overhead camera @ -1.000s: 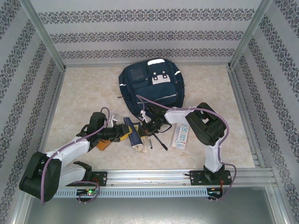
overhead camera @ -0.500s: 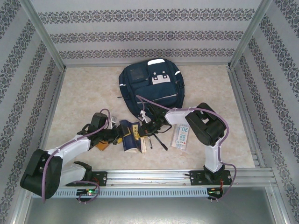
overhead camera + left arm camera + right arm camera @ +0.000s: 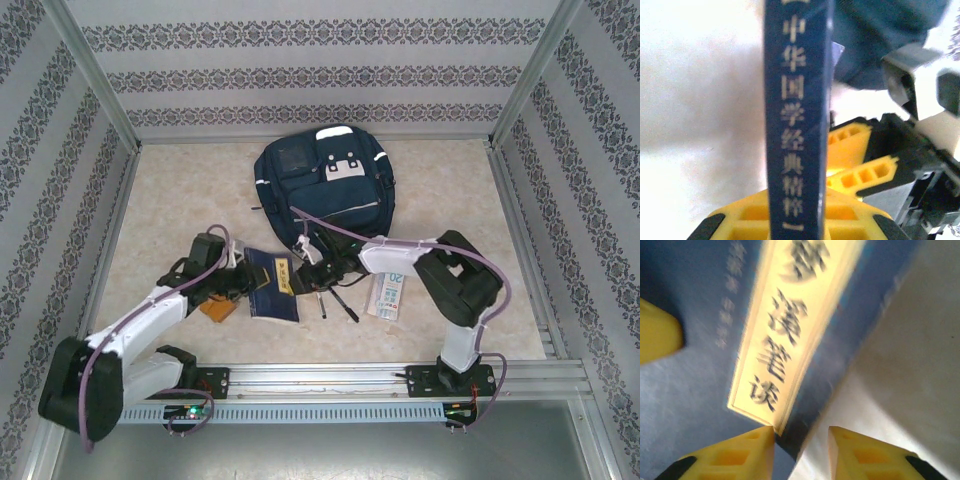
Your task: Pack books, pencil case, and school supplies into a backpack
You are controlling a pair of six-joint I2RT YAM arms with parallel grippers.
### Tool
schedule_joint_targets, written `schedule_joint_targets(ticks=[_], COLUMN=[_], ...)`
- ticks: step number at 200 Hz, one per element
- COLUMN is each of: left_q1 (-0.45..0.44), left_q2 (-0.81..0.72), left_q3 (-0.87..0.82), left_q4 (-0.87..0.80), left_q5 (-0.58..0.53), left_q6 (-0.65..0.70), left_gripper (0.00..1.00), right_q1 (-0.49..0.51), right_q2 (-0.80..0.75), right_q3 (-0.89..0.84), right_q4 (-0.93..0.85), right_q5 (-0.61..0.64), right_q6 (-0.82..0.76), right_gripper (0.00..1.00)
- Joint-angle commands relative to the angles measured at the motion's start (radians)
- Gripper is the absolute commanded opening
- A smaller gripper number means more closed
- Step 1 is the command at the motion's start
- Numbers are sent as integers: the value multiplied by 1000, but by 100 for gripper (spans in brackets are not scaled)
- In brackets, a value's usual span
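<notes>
left gripper (image 3: 240,284) pinched on the navy book (image 3: 270,290) at its left edge, book between both grippers, just near side of the backpack (image 3: 325,180), right gripper (image 3: 800,434) fingers spread, over the yellow label (image 3: 790,325) corner

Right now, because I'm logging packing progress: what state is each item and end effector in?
navy book: closed, gripped at its spine, not packed.
left end effector: shut on the navy book.
right end effector: open above the book's cover.
backpack: lying front-up; zip unclear.
pencil case: flat on the table.
pens: loose on the table.
orange booklet: flat on the table.
</notes>
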Motion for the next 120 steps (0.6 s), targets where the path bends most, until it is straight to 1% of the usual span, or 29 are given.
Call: schedule_joint_targets(ticks=[1,10,21,35,45,59,72,86,100,102,111,120], left_q1=[14,16,18,20,19,20,20,20,20,21,19,20], left_q2=[-108,-141,-168,-172,-158,-120,-78,-35,12,20,51,84], left_q3=[96,126,166,235,286,352,406,441,473,477,499,513], left_q4=[-56,-52,-42,-45,-40,9,70,171,270,282,326,379], left_q5=[-46,-47,-35,-25,-13,42,75,94,82,78,46,8], left_q6=[111,137,173,221,241,243,226,194,143,133,86,29], left_gripper=[0,0,0,0,0,0,0,0,0,0,0,0], right_q1=[-3,-14,-29,-63,-93,-140,-187,-266,-333,-338,-352,-350], right_q2=[-138,-189,-250,-329,-384,-452,-501,-536,-561,-564,-582,-603], right_q3=[0,6,16,10,0,-11,-12,-15,-44,-49,-76,-97], right_q4=[21,14,-1,-7,-1,17,23,62,172,193,284,332], right_q5=[124,162,221,284,312,276,212,87,-16,-28,-46,-11], right_q6=[4,-2,-12,-25,-29,-51,-40,51,224,249,362,459], right_gripper=[42,46,53,55,59,63,69,72,73,75,79,83])
